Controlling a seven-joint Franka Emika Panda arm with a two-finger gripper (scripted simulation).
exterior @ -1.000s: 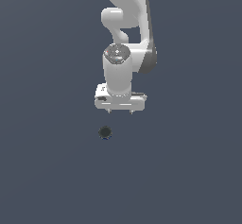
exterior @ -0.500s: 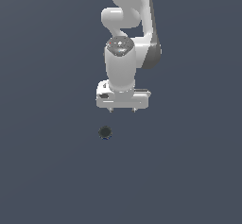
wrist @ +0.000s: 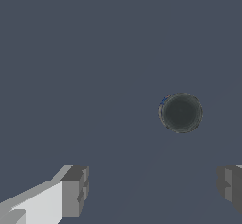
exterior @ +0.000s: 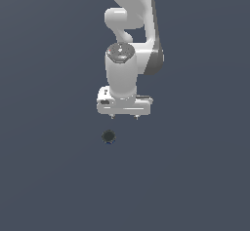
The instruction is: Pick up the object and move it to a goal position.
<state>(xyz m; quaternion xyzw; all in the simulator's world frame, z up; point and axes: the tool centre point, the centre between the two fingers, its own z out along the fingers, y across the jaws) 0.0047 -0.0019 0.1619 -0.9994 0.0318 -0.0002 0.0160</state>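
The object (exterior: 108, 136) is a small round can with a dark top, resting on the grey floor in the exterior view, below and slightly to the left of the white gripper (exterior: 124, 116). In the wrist view the can (wrist: 181, 112) shows its dark round top with a sliver of blue at its edge. My gripper (wrist: 151, 190) hangs above the floor, apart from the can, with its grey fingertips (wrist: 75, 190) spread wide and nothing between them.
A plain dark grey floor (exterior: 195, 176) fills both views. The white arm (exterior: 132, 20) rises behind the gripper toward the top of the exterior view.
The arm has lowered and shifted the gripper a little nearer the can. The can has not moved.
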